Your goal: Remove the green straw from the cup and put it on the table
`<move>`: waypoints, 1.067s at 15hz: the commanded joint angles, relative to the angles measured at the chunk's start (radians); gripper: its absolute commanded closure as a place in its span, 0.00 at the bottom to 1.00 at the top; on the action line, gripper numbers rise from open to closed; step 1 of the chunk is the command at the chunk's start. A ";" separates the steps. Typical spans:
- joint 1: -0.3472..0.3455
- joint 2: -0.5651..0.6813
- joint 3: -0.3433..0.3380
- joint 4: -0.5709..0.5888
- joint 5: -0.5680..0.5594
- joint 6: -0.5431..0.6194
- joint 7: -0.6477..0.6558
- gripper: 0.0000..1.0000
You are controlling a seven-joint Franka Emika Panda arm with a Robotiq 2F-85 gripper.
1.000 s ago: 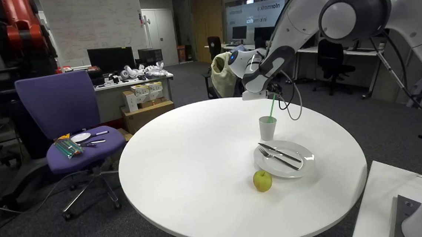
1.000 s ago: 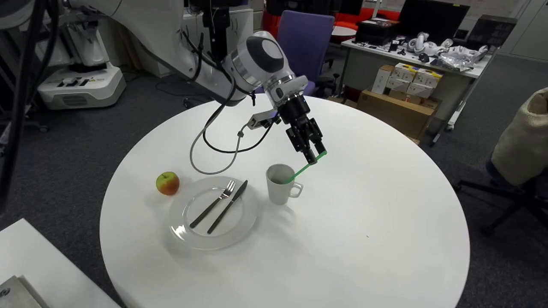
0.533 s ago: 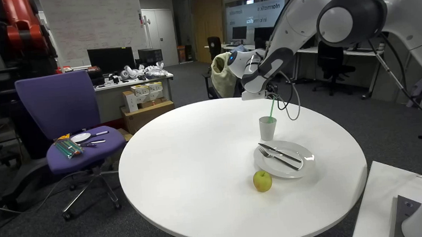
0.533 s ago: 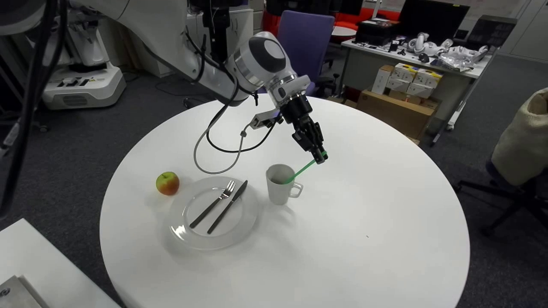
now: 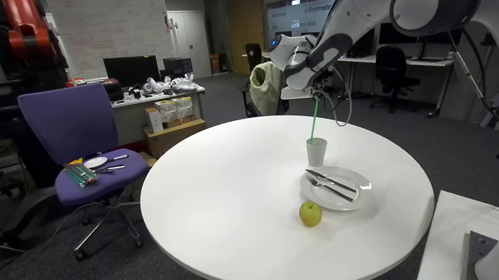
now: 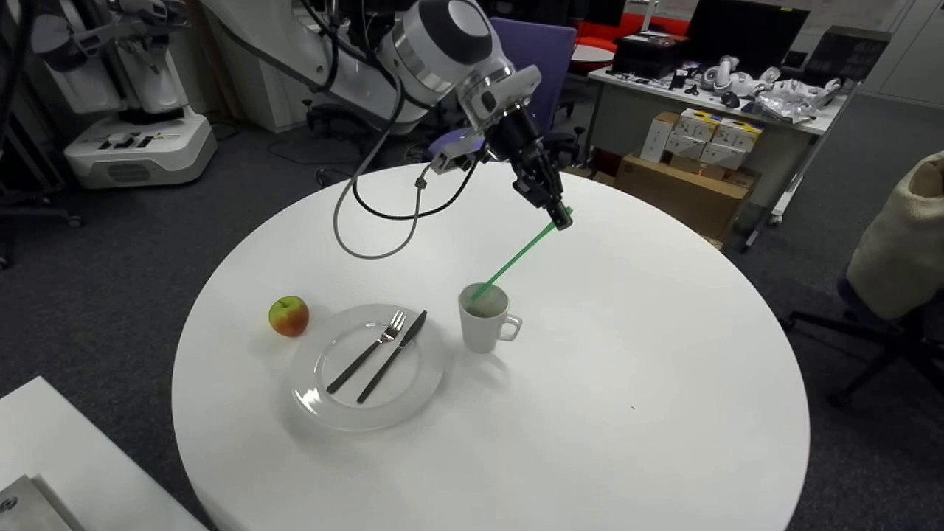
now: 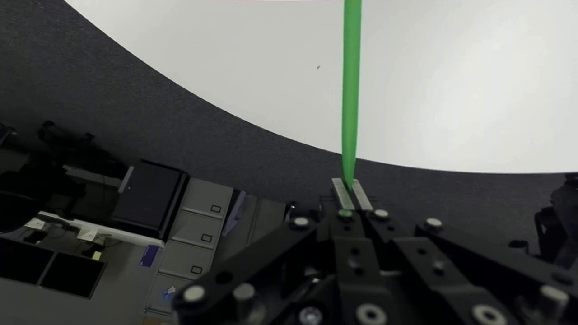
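My gripper [image 6: 561, 217] is shut on the green straw [image 6: 520, 252] close to its upper end. The straw slants down from the fingertips, and its lower end dips into the mouth of the white cup [image 6: 481, 333]. An exterior view shows the straw [image 5: 314, 122] entering at the rim of the cup [image 5: 316, 155], which stands upright. In the wrist view the straw [image 7: 351, 90] is pinched flat between the fingertips and runs up out of the picture; the cup is out of that view. The round white table [image 5: 218, 190] lies below.
Beside the cup a white plate [image 6: 313, 383] carries a fork [image 6: 361, 361] and a knife [image 6: 391, 358]. An apple [image 5: 310, 214] sits by the plate. A purple chair [image 5: 72, 121] is off the table's side. Cables [image 6: 335, 221] hang in loops under the arm.
The gripper has closed on the straw and risen. The straw has been drawn partly up with it, and more of its length shows above the cup. The cup has not moved.
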 commanded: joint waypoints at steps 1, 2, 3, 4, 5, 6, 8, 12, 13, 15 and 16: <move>-0.029 -0.138 0.007 -0.028 -0.039 0.008 -0.061 1.00; -0.039 -0.157 0.009 -0.015 -0.042 -0.017 -0.099 1.00; -0.055 -0.170 0.019 0.000 -0.022 -0.064 -0.172 1.00; -0.069 -0.177 0.026 0.013 -0.005 -0.110 -0.247 1.00; -0.085 -0.176 0.030 0.028 0.007 -0.158 -0.325 1.00; -0.103 -0.173 0.035 0.039 0.022 -0.186 -0.389 1.00; -0.138 -0.146 0.040 0.060 0.047 -0.222 -0.507 1.00; -0.185 -0.044 0.007 0.114 0.014 -0.269 -0.695 1.00; -0.194 -0.004 -0.012 0.135 -0.015 -0.280 -0.697 1.00; -0.218 0.069 -0.030 0.175 -0.045 -0.305 -0.743 1.00; -0.228 0.111 -0.039 0.199 -0.059 -0.316 -0.762 1.00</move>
